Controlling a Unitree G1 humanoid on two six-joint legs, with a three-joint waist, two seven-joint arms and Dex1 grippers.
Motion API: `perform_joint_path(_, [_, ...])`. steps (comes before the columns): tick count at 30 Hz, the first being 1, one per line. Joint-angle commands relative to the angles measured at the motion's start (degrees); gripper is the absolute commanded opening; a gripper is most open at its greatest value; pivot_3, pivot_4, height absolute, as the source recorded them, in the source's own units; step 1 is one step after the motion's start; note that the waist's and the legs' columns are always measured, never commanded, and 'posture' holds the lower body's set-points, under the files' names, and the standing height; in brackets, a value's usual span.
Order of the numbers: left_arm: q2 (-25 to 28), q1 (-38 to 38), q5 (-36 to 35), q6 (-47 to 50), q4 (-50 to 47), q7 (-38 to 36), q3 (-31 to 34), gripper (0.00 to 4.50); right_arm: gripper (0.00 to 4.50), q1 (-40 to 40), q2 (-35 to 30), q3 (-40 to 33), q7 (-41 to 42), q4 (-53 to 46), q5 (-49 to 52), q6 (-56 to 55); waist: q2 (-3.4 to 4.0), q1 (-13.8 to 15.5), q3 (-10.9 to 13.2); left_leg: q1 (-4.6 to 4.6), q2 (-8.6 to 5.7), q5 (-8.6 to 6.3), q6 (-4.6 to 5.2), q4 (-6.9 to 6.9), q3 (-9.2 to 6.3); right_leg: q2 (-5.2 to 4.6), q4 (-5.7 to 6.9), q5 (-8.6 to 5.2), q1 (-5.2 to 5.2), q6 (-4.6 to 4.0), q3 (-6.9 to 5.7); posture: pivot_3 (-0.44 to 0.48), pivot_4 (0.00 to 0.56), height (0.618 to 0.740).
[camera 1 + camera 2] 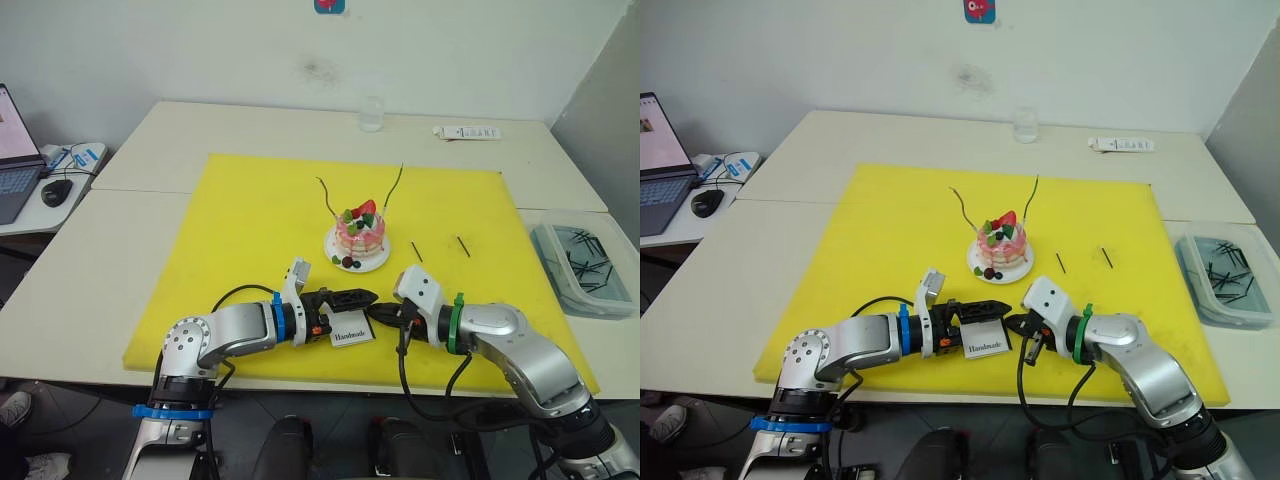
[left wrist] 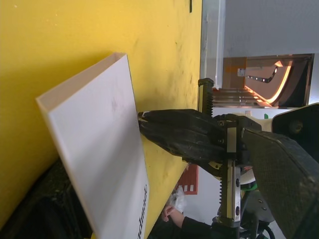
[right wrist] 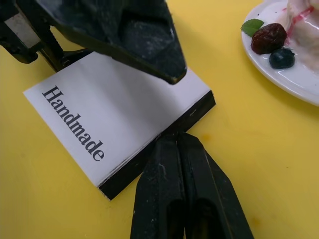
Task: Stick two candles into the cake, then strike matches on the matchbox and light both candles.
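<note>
The cake (image 1: 359,232) sits on its white plate (image 1: 340,258) mid-mat, and both thin wavy candles (image 1: 326,196) (image 1: 396,184) stand in it, unlit. My left gripper (image 1: 352,299) is open at the white "Handmade" matchbox (image 3: 114,107), near the mat's front edge. My right gripper (image 3: 177,138) is shut, its tips pressed to the box's black strip (image 3: 164,142). No match shows between its fingers. Two loose matches (image 1: 416,251) (image 1: 463,245) lie right of the cake.
A yellow mat (image 1: 230,230) covers the table's middle. At the right edge sits a clear tray (image 1: 580,268) with several dark sticks. A glass (image 1: 371,113) and a white tube (image 1: 467,132) stand at the back. A laptop (image 1: 15,150) and mouse (image 1: 57,192) are far left.
</note>
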Motion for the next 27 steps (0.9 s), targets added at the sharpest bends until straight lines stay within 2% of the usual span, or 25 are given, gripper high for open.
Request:
perform_joint_path(1, [0.9, 1.4, 0.5, 0.0, -0.1, 1.7, -1.9, 4.32, 0.01, -0.8, -1.9, -2.7, -1.5, 1.6, -1.9, -2.6, 0.00, 0.0, 0.0, 0.00, 0.00, 0.00, 0.00, 0.00, 0.00, 0.00, -0.01, 0.00, 0.00, 0.00, 0.00, 0.000, 0.150, 0.740])
perform_joint_path(3, [1.5, 2.0, 0.5, -1.1, -0.3, 3.3, -2.1, 3.94, 0.00, -0.7, -2.5, -4.9, -3.1, 3.2, -2.5, -3.5, 0.00, 0.0, 0.0, 0.00, -0.01, -0.01, 0.00, -0.02, 0.01, -0.02, -0.04, -0.01, 0.00, 0.01, 0.01, 0.000, 0.150, 0.740])
perform_joint_path(8, [1.7, 3.1, 0.5, -2.1, -1.2, 4.3, -2.2, 2.36, 0.00, 0.5, -0.7, -9.7, -6.0, 2.7, -0.7, -4.3, 0.00, -0.1, 0.0, 0.01, -0.01, -0.01, 0.00, -0.23, 0.04, -0.02, -0.04, -0.04, -0.07, -0.02, 0.02, 0.000, 0.150, 0.740])
perform_joint_path(15, [2.0, 3.1, 0.5, -2.2, -2.0, 3.7, -0.9, 0.14, 0.00, 2.8, 2.8, -10.0, -7.9, -0.8, 1.1, -2.8, 0.00, -0.1, 0.0, 0.13, -0.09, 0.03, -0.03, -0.78, 0.01, 0.01, 0.01, -0.23, -0.15, 0.26, 0.04, 0.000, 0.150, 0.740])
perform_joint_path(21, [2.2, 2.2, 0.5, -1.6, -2.3, 0.9, 0.6, 0.04, 0.00, 1.3, 3.6, -10.7, -9.0, -0.1, 1.1, -3.2, 0.00, -0.2, 0.0, 0.12, -0.10, 0.03, -0.03, -0.81, -0.05, 0.03, 0.01, -0.28, -0.15, 0.27, 0.00, 0.000, 0.150, 0.740])
perform_joint_path(27, [1.9, -1.1, 0.5, -0.9, -6.0, -12.0, 4.2, 0.04, 0.00, -0.3, 3.1, -12.7, -9.1, 1.8, 1.1, -5.2, -0.03, -0.2, 0.0, 0.07, -0.14, 0.03, -0.03, -0.77, -0.01, 0.03, 0.00, -0.32, -0.19, 0.20, 0.00, 0.000, 0.150, 0.740])
